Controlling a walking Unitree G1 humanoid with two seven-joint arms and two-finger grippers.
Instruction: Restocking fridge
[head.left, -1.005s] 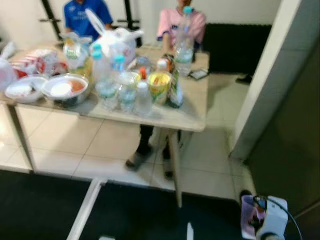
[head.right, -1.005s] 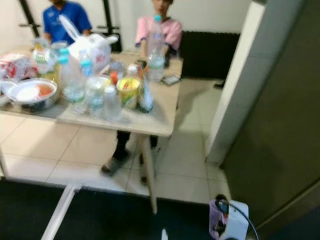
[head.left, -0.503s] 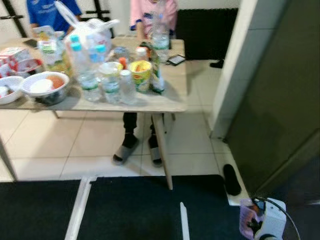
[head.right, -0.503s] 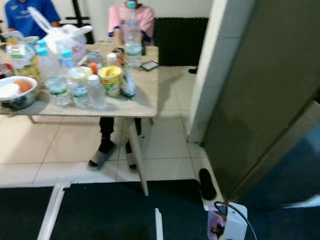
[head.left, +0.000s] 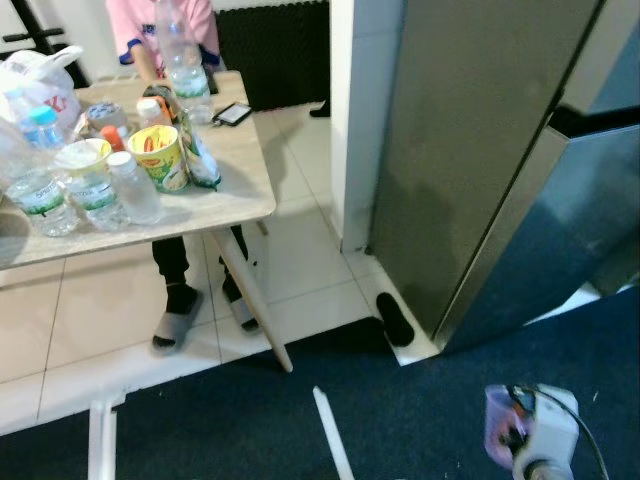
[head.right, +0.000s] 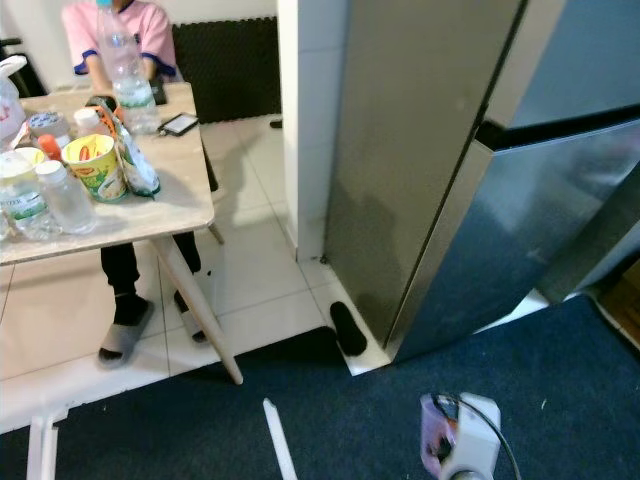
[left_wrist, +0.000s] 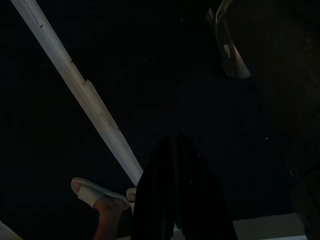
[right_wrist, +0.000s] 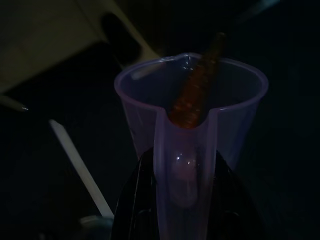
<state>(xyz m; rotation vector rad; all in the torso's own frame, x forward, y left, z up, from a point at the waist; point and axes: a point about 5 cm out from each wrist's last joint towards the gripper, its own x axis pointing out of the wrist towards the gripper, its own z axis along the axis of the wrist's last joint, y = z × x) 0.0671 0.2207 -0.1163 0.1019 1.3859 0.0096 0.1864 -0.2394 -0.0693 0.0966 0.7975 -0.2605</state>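
Note:
The steel fridge (head.left: 470, 140) stands at the right, its doors closed, with a lower door panel (head.right: 520, 220) angled toward me. My right gripper (right_wrist: 184, 165) is shut on a translucent purple cup (right_wrist: 190, 110) that holds an orange-brown stick-shaped item (right_wrist: 196, 92). The cup (head.left: 500, 432) hangs low over the dark blue carpet, in front of the fridge. My left gripper (left_wrist: 175, 145) hangs idle with its fingers together over the dark carpet. Water bottles (head.left: 130, 185) and a yellow noodle cup (head.left: 162, 157) stand on the table (head.left: 235, 195) at the left.
A person in pink (head.right: 110, 30) sits behind the table, sandalled feet (head.left: 175, 325) underneath. A black slipper (head.left: 393, 320) lies at the fridge's foot. A white pillar (head.left: 355, 120) stands between table and fridge. A white strip (head.right: 277, 440) lies on the carpet.
The camera has swung right: the table has slid to the picture's left and the fridge front has come into view. The purple cup stays in my right gripper.

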